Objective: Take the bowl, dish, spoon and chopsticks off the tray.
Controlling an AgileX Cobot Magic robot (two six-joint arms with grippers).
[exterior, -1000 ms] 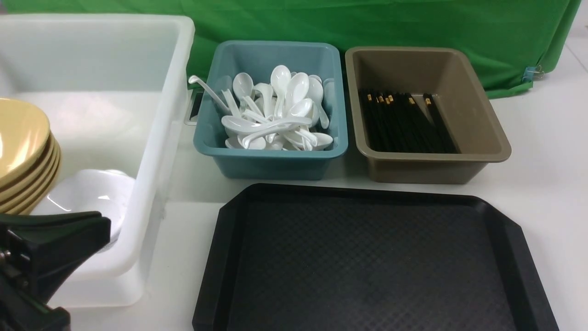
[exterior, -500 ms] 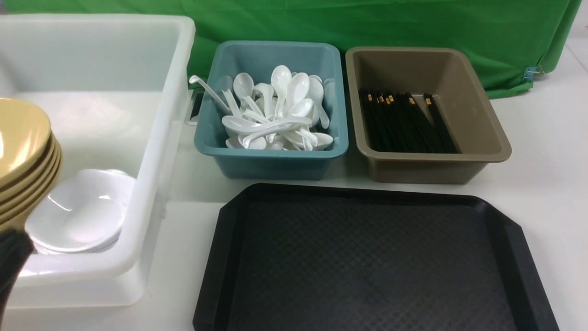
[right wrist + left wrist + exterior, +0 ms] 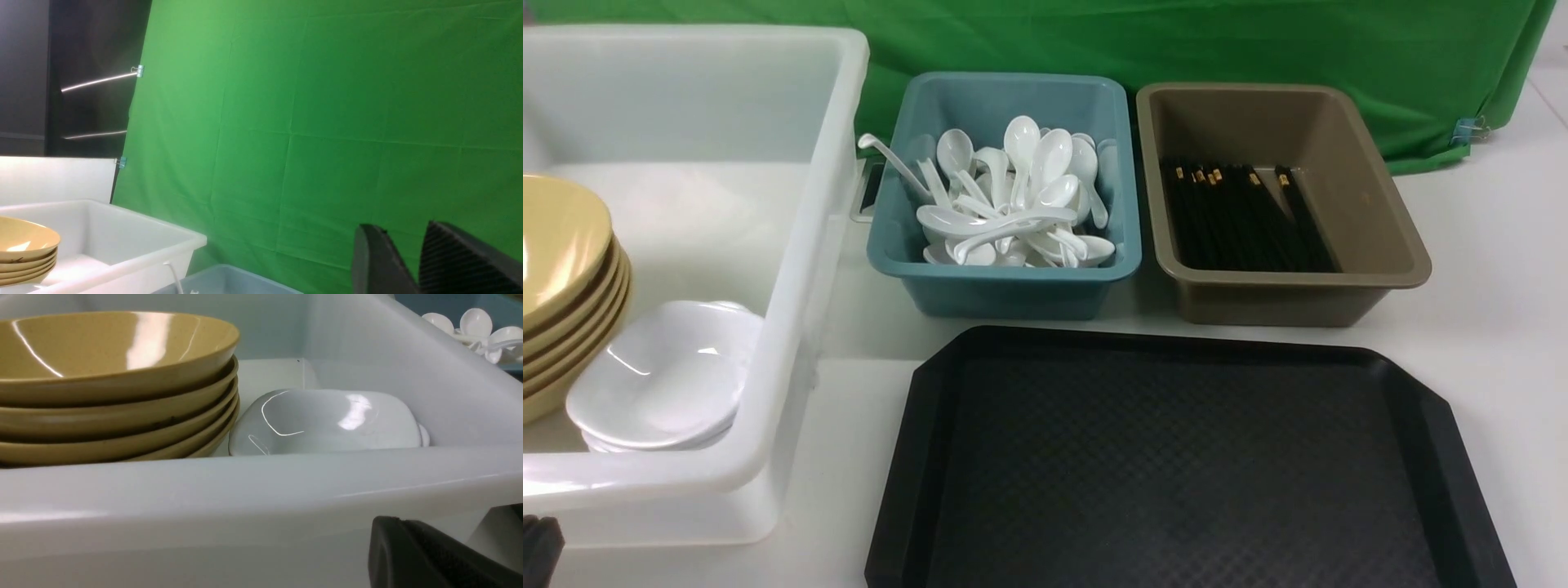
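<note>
I see the black tray [image 3: 1176, 457] lying flat on the white counter [image 3: 841, 457], its textured surface bare. The yellow bowls [image 3: 564, 245] form a tilted stack inside the large white tub [image 3: 784, 327], to the left of the tray. White dishes [image 3: 666, 376] lie just beside them, nested, in the same tub. Beyond the tray, the blue bin [image 3: 1013, 290] contains the white spoons [image 3: 1045, 163], heaped, one leaning over the rim on its left side. Just right of it, the brown bin [image 3: 1282, 302] contains the black chopsticks [image 3: 1250, 220], gold-banded, lying side by side. Behind both bins hangs a green cloth [image 3: 1176, 41]; a clip [image 3: 1470, 131] grips its edge at the right.

My left end effector [image 3: 402, 539], low and outside the tub wall, is shut, with nothing held. My right end effector [image 3: 402, 249], in its wrist view, has its fingers slightly parted, a narrow gap between them, with nothing held; the green cloth shows behind it.
</note>
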